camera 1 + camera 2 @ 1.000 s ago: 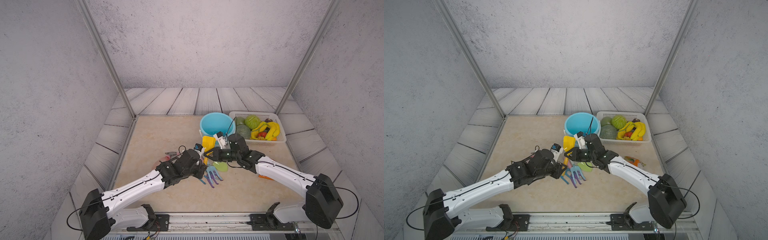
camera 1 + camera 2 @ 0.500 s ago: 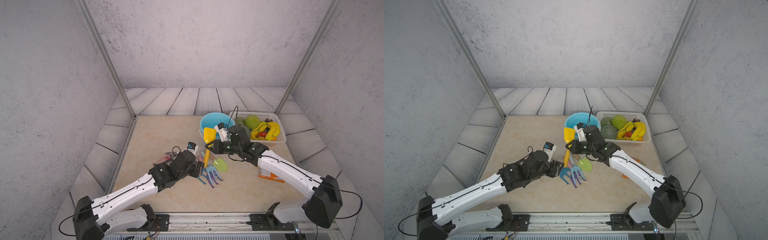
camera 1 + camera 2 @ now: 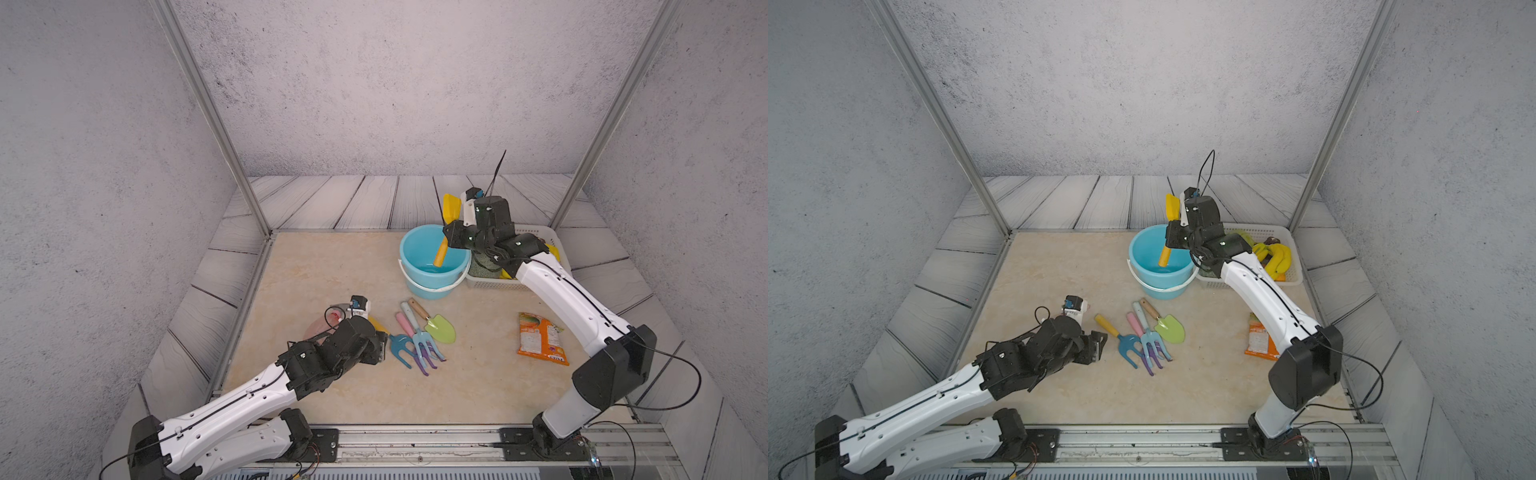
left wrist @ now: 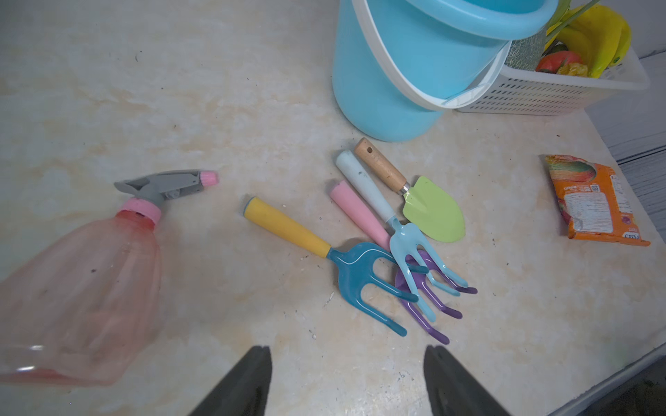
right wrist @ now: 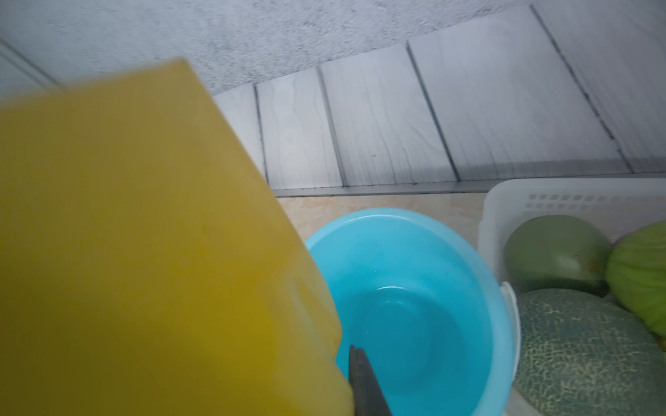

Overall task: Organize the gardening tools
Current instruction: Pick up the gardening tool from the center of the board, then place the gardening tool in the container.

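Left wrist view is bounded at its near edge by the left gripper (image 4: 346, 385), whose jaws are seen spread wide with nothing between them. Beside it the pink spray bottle (image 4: 83, 295) is laid on its side on the table (image 4: 234, 90). A slip or a roll is judged likely if its broad, smooth body is pinched, so the neck would be the safer hold. Just beyond the jaws, the dark-blue rake (image 4: 356, 273), the light-blue rake (image 4: 405, 239) and the purple rake (image 4: 355, 210) are tangled at the tines, the light-blue one lying across the purple. If one is lifted, a neighbour could be dragged or flicked along with it. The green trowel (image 4: 432, 212) is lying just beside the light-blue rake's handle and could be nudged by an approaching finger. An orange snack packet (image 4: 594, 201) is seen well apart from the tools. Farther back, in both top views, the right gripper (image 3: 454, 237) is closed on the yellow scoop (image 3: 451, 207), which is held blade up with its handle hanging over the mouth of the blue bucket (image 3: 415, 272). The bucket appears empty. Whether the handle tip is below the rim cannot be told. If the scoop is released high or off centre, the rim could be struck and the light bucket tipped, or the scoop thrown back onto the table. Some help can be expected from the right wrist view, which is blocked by the blade only on its left side. The basket (image 3: 490, 283) of plastic fruit (image 3: 1277, 255) is set just beside the bucket, so a shoved bucket would be pushed into it.
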You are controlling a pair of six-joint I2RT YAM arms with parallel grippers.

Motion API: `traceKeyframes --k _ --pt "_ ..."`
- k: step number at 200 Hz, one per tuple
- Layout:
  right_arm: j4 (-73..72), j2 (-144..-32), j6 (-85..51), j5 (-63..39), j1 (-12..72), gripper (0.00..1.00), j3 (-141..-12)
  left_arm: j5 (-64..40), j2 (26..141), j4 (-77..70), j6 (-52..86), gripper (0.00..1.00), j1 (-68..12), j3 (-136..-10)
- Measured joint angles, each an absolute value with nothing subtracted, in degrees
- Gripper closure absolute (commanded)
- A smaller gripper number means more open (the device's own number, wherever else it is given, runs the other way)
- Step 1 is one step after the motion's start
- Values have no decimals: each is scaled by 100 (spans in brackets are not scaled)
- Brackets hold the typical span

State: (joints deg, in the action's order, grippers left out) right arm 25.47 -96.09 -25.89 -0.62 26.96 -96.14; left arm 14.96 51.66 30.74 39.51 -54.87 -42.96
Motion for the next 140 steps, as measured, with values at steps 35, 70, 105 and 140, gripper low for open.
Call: traceKeyframes --k 35,70,105,140 --pt "2504 -10431 -2506 270 2655 95 -9889 1459 5065 3114 4084 27 -5487 -4163" --pt "2373 -10973 -2519 316 2657 91 -9896 1463 5006 3127 4145 27 -5487 -4066" --pt "2141 -11032 -2545 316 2657 78 -9627 1459 5085 3109 4150 27 -5487 -4023" --pt "2034 -11032 -2534 340 2657 58 -9590 1413 5363 3057 4147 27 -5487 -4023"
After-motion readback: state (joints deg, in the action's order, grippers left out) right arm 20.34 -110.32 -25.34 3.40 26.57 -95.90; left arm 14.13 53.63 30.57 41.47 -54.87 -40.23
